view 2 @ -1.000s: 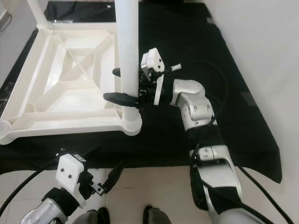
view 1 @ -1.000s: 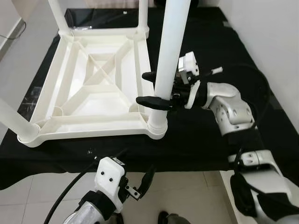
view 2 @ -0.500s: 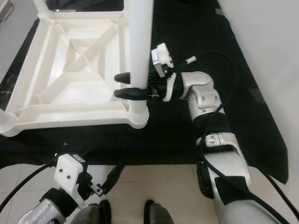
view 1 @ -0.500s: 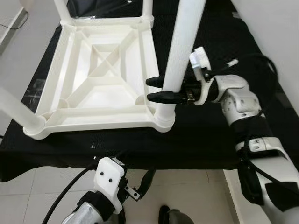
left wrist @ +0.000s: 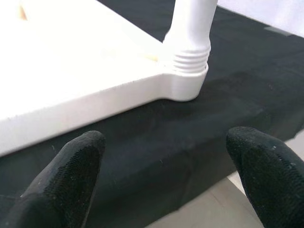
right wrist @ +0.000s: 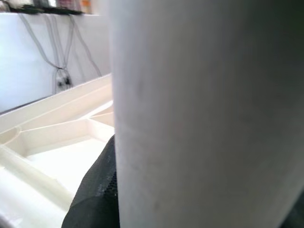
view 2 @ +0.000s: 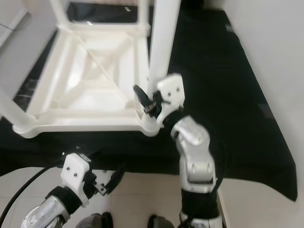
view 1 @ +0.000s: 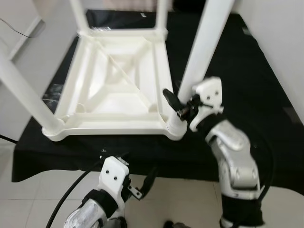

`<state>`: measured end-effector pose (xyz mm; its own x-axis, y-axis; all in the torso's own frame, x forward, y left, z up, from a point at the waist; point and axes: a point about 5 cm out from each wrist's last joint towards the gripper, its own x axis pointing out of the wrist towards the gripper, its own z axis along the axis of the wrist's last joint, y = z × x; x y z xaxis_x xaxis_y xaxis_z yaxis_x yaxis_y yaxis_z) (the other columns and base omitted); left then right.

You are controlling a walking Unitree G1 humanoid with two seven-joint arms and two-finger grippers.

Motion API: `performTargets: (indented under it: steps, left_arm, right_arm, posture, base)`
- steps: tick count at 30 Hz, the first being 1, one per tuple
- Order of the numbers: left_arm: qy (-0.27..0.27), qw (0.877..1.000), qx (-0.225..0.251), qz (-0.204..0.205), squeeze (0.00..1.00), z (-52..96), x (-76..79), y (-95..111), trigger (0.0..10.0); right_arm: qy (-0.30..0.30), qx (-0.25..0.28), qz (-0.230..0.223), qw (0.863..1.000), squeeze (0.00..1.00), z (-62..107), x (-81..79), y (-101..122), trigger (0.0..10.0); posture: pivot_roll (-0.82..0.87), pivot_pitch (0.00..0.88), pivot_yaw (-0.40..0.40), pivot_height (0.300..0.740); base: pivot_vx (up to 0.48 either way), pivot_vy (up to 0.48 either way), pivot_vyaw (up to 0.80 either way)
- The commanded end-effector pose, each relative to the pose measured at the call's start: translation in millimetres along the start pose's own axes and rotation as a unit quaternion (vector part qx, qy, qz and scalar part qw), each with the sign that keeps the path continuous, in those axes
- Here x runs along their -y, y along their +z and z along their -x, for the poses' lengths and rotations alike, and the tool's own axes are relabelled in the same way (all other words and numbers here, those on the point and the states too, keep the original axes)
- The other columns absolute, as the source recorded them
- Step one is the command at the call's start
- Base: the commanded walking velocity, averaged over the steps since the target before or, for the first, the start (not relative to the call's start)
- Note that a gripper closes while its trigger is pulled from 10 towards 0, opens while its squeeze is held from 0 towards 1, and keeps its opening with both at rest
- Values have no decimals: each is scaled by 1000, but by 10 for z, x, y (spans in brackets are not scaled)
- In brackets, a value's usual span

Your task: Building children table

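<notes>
Black cloth (view 1: 247, 71), upturned table (view 1: 118, 90), tiled floor (view 1: 42, 190)

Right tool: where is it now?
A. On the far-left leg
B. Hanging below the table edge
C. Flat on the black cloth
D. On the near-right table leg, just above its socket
D: the right tool sits at the near-right leg, low down by its socket on the upturned table.

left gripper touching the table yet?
No. In the left wrist view the left gripper has its jaws spread wide, short of the white tabletop and the leg screwed into its corner.
</notes>
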<state>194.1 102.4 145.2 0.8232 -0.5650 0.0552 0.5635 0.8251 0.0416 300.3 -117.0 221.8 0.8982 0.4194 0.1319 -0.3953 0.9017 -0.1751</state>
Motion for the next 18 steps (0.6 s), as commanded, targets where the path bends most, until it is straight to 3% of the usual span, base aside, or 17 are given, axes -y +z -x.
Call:
performTargets:
  steps: [1,4,5,6,9,10,11,12,14,16,18]
  left_arm:
    - [-1,1000,-9,6,0,-2,4,-61,10000]
    - [1,1000,-8,5,0,-9,-3,-66,10000]
    - [2,1000,-8,3,0,-8,-11,-68,10000]
    - [2,1000,-8,3,0,-8,-16,-69,10000]
    - [3,1000,-8,2,0,-4,-19,-68,10000]
    - [2,1000,-9,2,0,1,-21,-68,10000]
    - [2,1000,-9,2,0,5,-19,-65,10000]
    - [2,1000,-9,2,0,5,-19,-65,10000]
    - [0,1000,-9,2,0,14,-14,-57,10000]
    - [-1,1000,-7,2,0,18,-9,-52,10000]
    - [-1,1000,-7,2,0,19,-8,-50,10000]
  right_arm:
    - [-42,-140,24,989,0,85,109,-481,0]
    - [-47,-131,17,990,0,32,110,-432,0]
    - [-46,-125,13,991,0,7,96,-391,3176]
    - [-39,-114,0,993,0,-15,77,-356,10000]
    - [-30,-96,-23,995,0,-37,61,-308,10000]
    - [0,-70,-48,996,1000,-69,27,-218,10000]
    - [38,-37,-66,996,1000,-100,14,-110,10000]
    - [38,-37,-66,996,1000,-100,14,-110,10000]
    - [140,31,-81,986,1000,-108,-23,123,10000]
    - [204,56,-69,975,1000,-96,-6,202,10000]
    - [229,60,-59,970,1000,-93,17,213,10000]
  posture:
    - [45,169,-70,740]
    - [45,169,-70,740]
    - [47,160,-68,740]
    - [47,160,-68,740]
    - [49,161,-66,740]
    - [50,165,-65,740]
    - [52,167,-63,740]
    - [52,167,-63,740]
    - [55,179,-60,740]
    - [57,191,-53,740]
    - [57,191,-53,740]
  base:
    - [0,0,0]
    - [0,0,0]
    - [0,0,0]
    - [0,0,0]
    - [0,0,0]
    - [0,0,0]
    - [0,0,0]
    - [0,0,0]
    - [0,0,0]
    - [0,0,0]
    - [0,0,0]
